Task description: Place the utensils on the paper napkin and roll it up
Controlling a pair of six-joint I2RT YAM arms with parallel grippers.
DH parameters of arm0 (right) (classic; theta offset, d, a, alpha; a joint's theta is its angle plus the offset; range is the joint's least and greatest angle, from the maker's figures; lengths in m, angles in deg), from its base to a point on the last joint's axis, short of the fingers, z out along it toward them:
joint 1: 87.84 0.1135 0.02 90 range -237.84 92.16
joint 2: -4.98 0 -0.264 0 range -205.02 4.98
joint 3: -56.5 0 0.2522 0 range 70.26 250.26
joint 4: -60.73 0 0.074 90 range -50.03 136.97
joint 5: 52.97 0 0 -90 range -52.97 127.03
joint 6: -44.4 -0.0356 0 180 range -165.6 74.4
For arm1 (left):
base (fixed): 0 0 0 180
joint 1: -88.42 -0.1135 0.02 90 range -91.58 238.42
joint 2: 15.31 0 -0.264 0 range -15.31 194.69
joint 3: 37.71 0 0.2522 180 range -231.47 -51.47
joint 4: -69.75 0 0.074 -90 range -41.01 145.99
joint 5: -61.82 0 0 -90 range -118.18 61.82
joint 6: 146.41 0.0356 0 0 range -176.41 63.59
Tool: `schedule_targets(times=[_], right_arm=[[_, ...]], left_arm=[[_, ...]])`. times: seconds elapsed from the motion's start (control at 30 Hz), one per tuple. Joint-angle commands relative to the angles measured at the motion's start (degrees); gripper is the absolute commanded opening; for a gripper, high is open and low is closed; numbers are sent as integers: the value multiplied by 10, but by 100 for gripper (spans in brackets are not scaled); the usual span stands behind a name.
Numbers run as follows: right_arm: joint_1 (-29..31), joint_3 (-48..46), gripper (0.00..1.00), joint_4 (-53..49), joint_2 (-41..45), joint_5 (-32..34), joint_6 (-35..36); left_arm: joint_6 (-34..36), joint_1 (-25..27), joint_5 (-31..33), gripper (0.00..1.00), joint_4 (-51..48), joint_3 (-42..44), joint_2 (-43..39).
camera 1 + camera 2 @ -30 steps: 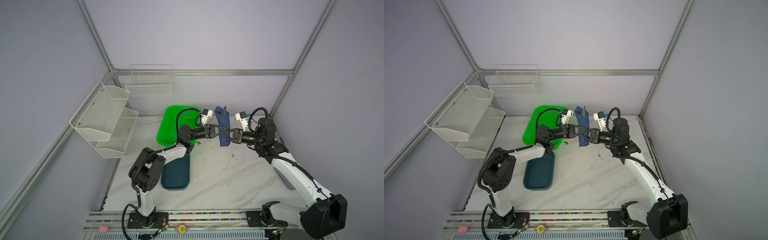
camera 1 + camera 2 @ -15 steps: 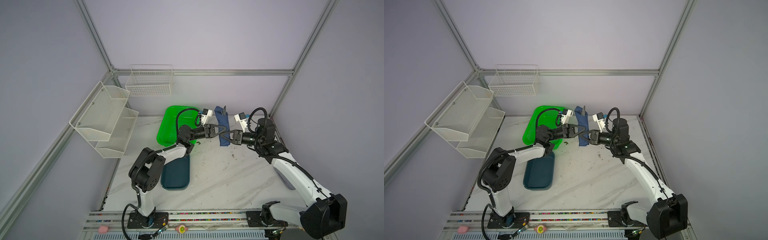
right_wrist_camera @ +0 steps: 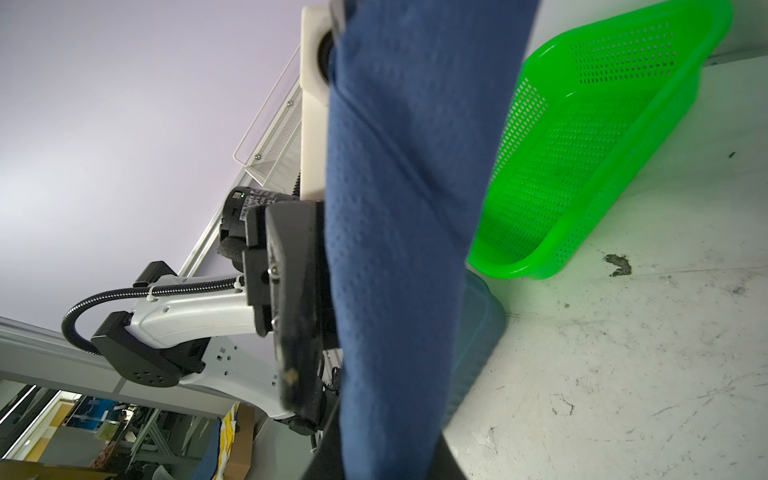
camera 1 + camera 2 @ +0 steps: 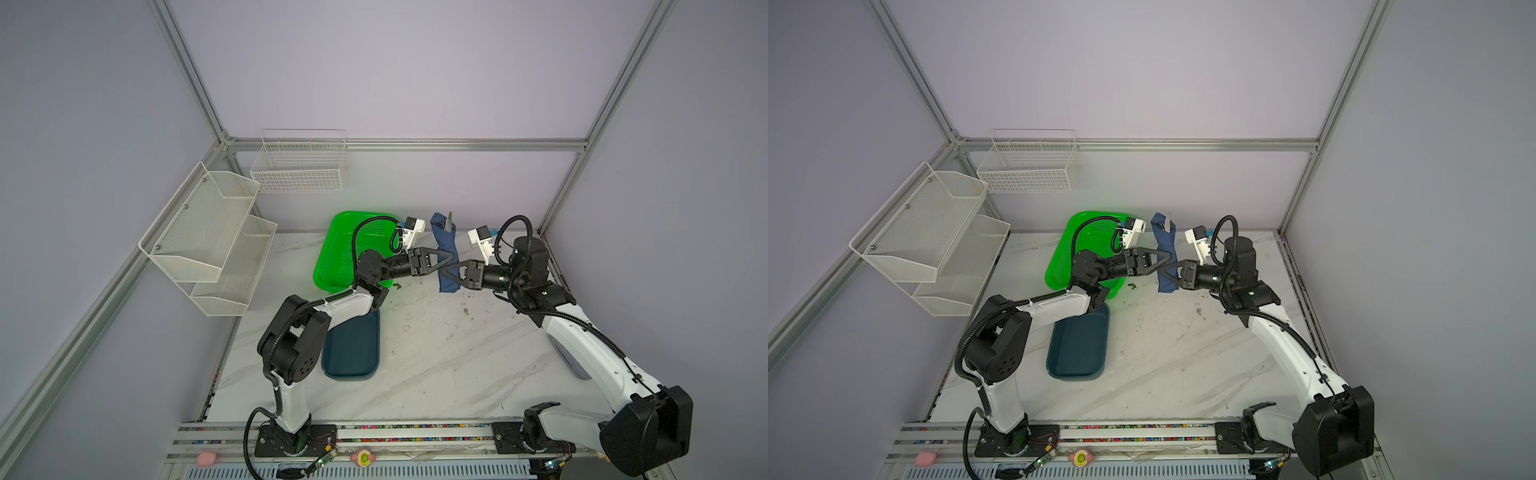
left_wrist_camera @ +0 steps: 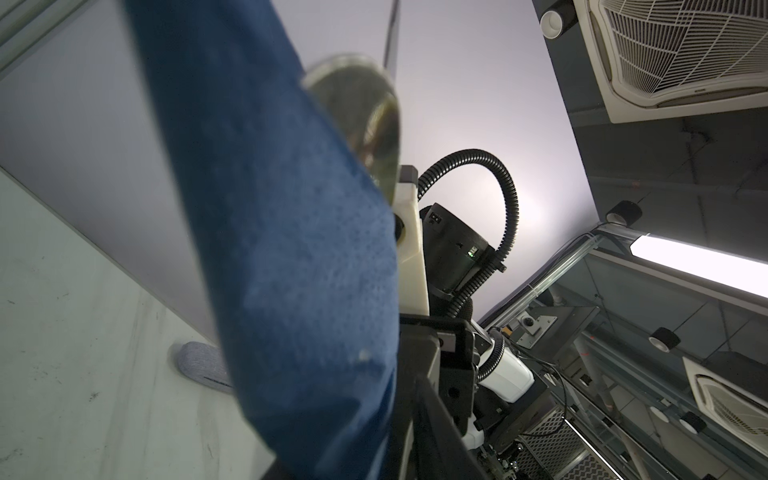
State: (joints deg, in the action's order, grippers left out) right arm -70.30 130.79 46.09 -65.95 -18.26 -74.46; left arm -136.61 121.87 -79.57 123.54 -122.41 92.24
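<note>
Paper napkin (image 4: 443, 243): rolled into a navy tube, held near upright in the air above the back of the tabletop (image 4: 436, 357), between the two arms. Utensils (image 4: 449, 220) are inside, with one silver tip poking out of the upper end. Right end effector (image 4: 442, 272) looks pinched onto the lower part of the roll. Left end effector (image 4: 451, 257) lies against the roll higher up; pinching or spread, cannot tell.

Step in hand, as I read it: steadying or passing the finished roll between arms. Done well, one firm pinch sits across the loose outer flap so nothing unwinds. The tube should not tip open-end-down, or the metal slides out. Best laid down flap-side under.

Views: both top views give the layout, with green basket (image 4: 332, 257) and teal tray (image 4: 353, 353) well off to the left. Only the left wrist view shows the spoon (image 5: 357, 104) bowl clear of the paper. The right wrist view shows one left finger (image 3: 297, 316) alongside the roll. The bottom end clears the tabletop.
</note>
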Motion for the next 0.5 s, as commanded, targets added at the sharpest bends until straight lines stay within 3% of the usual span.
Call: schedule_targets(times=[0.0, 0.23, 0.47], right_arm=[[5, 9, 18, 11, 8, -3, 6], [5, 3, 18, 18, 11, 5, 2], [5, -2, 18, 22, 11, 5, 1]], left_arm=[[38, 1, 18, 37, -16, -31, -26], [54, -8, 36, 50, -48, 1, -37], [112, -8, 40, 63, -153, 6, -58]])
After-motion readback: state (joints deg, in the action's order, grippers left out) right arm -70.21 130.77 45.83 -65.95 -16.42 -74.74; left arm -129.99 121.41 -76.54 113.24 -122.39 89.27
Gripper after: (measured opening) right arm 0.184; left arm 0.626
